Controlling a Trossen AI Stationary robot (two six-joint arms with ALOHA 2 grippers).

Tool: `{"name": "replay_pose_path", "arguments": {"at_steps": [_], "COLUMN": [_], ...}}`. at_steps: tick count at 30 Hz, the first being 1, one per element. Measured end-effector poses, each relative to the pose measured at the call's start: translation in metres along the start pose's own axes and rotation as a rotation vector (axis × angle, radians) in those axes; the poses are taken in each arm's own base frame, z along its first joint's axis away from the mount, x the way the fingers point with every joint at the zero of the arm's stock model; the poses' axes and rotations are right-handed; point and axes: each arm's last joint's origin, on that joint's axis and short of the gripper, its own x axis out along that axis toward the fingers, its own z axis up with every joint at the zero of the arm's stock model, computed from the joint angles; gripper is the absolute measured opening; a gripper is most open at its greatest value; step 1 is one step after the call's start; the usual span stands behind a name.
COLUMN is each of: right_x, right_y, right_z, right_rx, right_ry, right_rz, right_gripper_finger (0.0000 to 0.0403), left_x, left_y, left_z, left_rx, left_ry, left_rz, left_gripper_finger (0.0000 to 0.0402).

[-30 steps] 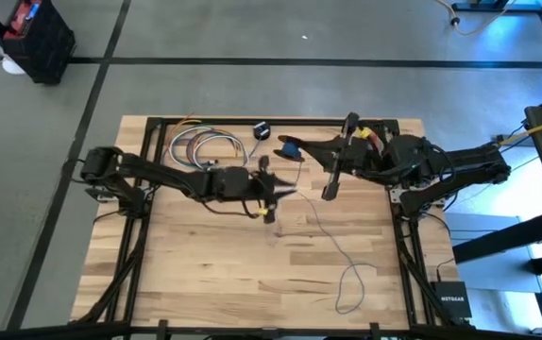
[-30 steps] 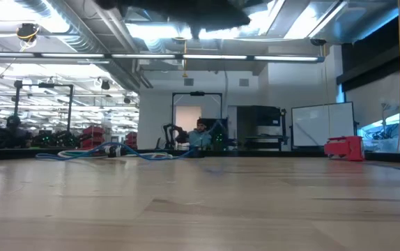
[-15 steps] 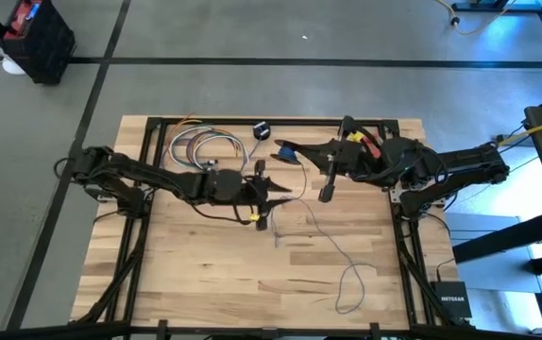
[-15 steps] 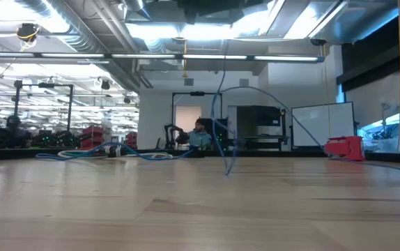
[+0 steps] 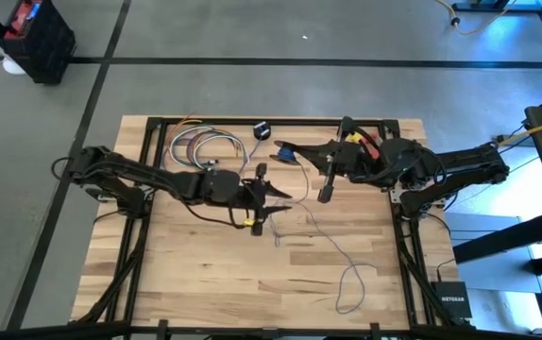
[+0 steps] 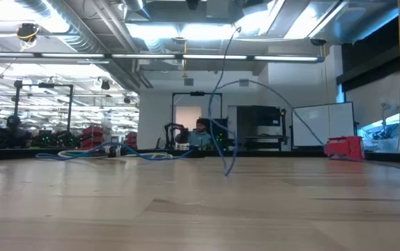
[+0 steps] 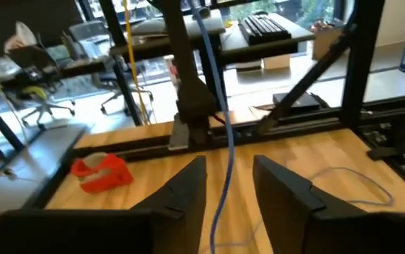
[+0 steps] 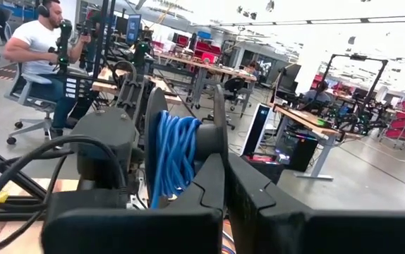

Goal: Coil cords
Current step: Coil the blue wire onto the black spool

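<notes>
The thin blue cord (image 6: 256,84) rises from the table in a tall arc. In the high view its free length (image 5: 332,241) trails to a loose loop (image 5: 348,286) near the front right. My left gripper (image 7: 227,166) (image 5: 276,198) stands open at mid-table. The cord (image 7: 220,169) runs up through the gap between its fingers, and I see no finger on it. My right gripper (image 5: 297,152) is held high at the far middle, pointing left. It is shut on a small spool of blue turns (image 8: 171,155) (image 5: 288,151). My right gripper holds the black spool by its rim, with several turns of the cord wound on it. The shut fingers lie level and come from the table's right. The fingers hide where they clamp the spool's rim. The spool is lifted clear of the table.
A loose coil of coloured cables (image 5: 205,146) lies at the far left, with a small black-and-white object (image 5: 262,130) beside it. A red tape roll (image 7: 100,173) (image 6: 344,148) sits by the right arm. Black frame rails (image 5: 271,120) border the table. People sit in the room beyond.
My left gripper has risen a little and moved slightly toward the table's front edge. In the low view the cord, absent from mid-picture a second ago, now stands up in a tall arc, with its lower end still on the table.
</notes>
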Motion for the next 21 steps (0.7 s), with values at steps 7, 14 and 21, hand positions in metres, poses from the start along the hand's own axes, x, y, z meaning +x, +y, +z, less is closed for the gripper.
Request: {"name": "replay_pose_path", "arguments": {"at_steps": [7, 14, 21], "right_x": [0.0, 0.0, 0.0], "right_y": [0.0, 0.0, 0.0], "right_z": [0.0, 0.0, 0.0], "right_rx": [-0.001, -0.001, 0.0], "right_ry": [0.001, 0.0, -0.006], "right_rz": [0.0, 0.0, -0.002], "right_gripper_finger": [0.0005, 0.0005, 0.0005], "left_x": [0.0, 0.013, 0.018], "left_y": [0.002, 0.002, 0.003], "left_z": [0.014, 0.008, 0.004], "left_rx": [-0.012, -0.035, -0.053], "left_ry": [-0.047, -0.093, -0.107], "left_rz": [0.006, -0.003, -0.027], "left_gripper_finger": [0.0167, 0.0175, 0.0175]}}
